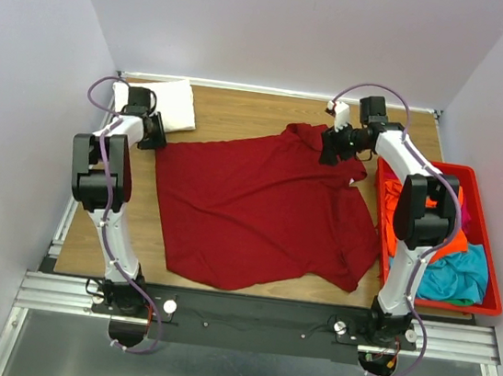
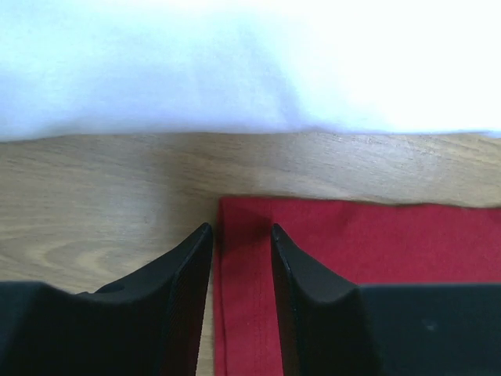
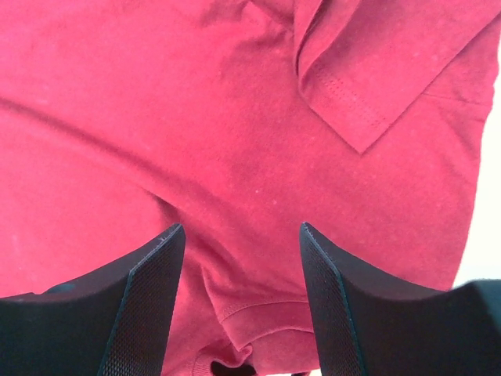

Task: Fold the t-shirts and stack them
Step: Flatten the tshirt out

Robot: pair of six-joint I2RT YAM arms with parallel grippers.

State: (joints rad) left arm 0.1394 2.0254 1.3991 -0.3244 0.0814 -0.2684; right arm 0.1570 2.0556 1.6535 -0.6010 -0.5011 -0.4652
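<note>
The dark red t-shirt (image 1: 258, 207) is soft matt cloth with stitched hems, creased, on a table (image 1: 243, 108) of smooth pale wood with plain grain and a faint sheen. By its far left corner the white t-shirt (image 1: 177, 104) is the same dull cloth; to its right the bin (image 1: 458, 309) is smooth red plastic, and over it the right gripper (image 3: 241, 231) has fingers (image 3: 137, 313) of matt black plastic, fine grid texture on their inner faces

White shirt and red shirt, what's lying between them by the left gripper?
Only a bare strip of wooden table separates the white shirt from the red shirt; the left wrist view shows it.
</note>
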